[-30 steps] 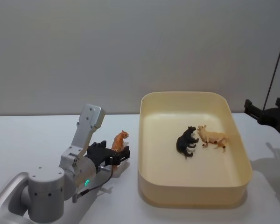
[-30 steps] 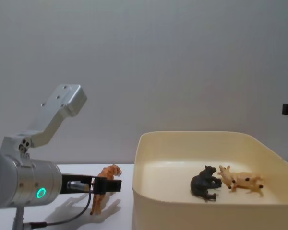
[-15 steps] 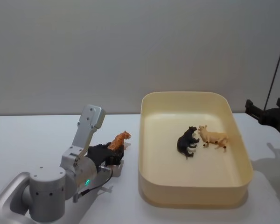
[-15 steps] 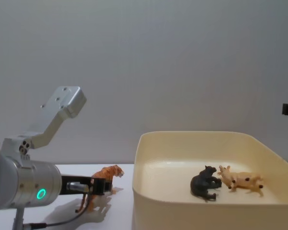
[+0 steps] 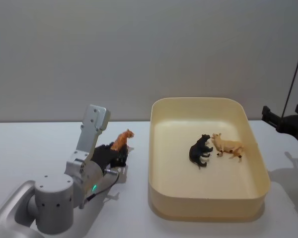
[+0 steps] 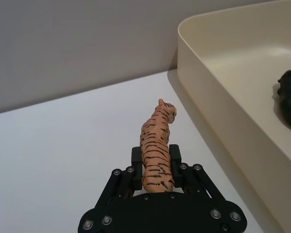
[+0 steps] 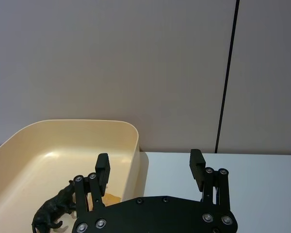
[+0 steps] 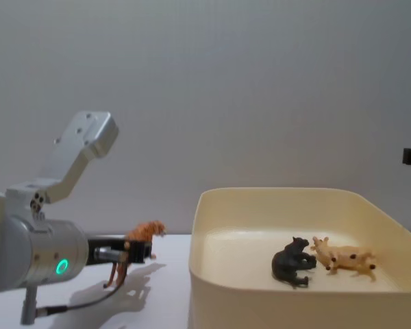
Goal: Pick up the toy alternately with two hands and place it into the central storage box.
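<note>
An orange striped tiger toy [image 5: 120, 141] [image 6: 156, 148] [image 8: 132, 248] hangs above the white table, left of the central storage box [image 5: 206, 204] [image 8: 260, 301]. My left gripper [image 6: 155, 156] [image 5: 118, 154] [image 8: 137, 250] is shut on the tiger's hind part, its head pointing away from the wrist. Inside the cream-yellow box lie a black animal figure [image 5: 199, 150] [image 8: 292, 262] [image 7: 53, 209] and a tan one [image 5: 227, 145] [image 8: 344, 258]. My right gripper [image 7: 149, 171] [image 5: 283, 120] hovers to the right of the box, open and holding nothing.
The box wall [image 6: 223, 107] rises close beside the held tiger. A thin dark seam runs down the back wall at the far right. White table [image 5: 35, 148] stretches to the left of the arm.
My left gripper has lifted the tiger off the table and drawn it slightly left and back. The right gripper and the figures in the box have not moved.
</note>
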Motion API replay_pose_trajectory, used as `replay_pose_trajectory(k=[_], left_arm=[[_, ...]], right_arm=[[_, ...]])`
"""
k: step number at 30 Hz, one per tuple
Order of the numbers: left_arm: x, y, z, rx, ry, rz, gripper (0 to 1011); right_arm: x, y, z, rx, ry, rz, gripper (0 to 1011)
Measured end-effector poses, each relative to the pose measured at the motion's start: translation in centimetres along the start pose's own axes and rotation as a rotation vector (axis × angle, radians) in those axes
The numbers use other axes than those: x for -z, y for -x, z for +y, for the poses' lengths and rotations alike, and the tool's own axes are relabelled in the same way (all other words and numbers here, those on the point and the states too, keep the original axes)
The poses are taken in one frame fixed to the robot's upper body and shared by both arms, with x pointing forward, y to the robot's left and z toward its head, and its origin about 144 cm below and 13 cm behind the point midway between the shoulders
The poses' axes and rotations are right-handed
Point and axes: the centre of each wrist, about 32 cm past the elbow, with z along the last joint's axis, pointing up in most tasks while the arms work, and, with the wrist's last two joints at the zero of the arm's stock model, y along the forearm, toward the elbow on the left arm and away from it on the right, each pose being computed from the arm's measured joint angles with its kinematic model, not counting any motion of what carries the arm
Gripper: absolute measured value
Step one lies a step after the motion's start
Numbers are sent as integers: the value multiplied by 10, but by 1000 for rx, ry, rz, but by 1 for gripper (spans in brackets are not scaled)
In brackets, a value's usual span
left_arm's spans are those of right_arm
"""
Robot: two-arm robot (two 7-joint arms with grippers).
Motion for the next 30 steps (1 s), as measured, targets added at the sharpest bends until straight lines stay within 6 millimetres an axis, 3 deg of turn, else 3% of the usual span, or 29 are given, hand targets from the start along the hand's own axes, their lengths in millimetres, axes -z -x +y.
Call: replay_pose_trajectory(k=[14,30], left_arm=[[-27,5,-5,-51,139,-6,296],[-72,13,-24,90,218,-37,296]], right_arm=[[0,0,0,0,0,0,1001],[0,0,0,0,0,0,1001]])
